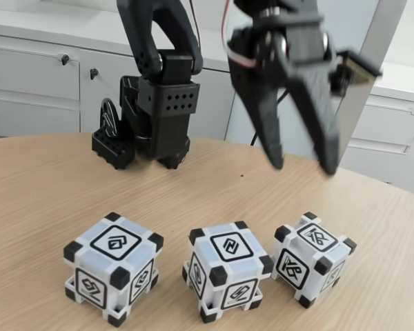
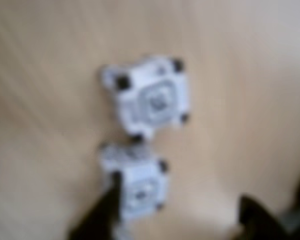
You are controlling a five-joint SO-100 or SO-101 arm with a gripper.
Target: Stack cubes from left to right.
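Wooden table (image 1: pixel 41 186) holds 3 cubes (image 1: pixel 229 269); claw (image 1: pixel 302 165) spread.

We see the fixed view from low at the table (image 1: pixel 48 193) edge, close in, facing the arm's base (image 1: pixel 152 117) and the cabinets (image 1: pixel 34 83) behind. The wrist view looks steeply down from well above, blurred. Both share the tabletop and cubes (image 2: pixel 152 97): the fixed view has three, the wrist view two.
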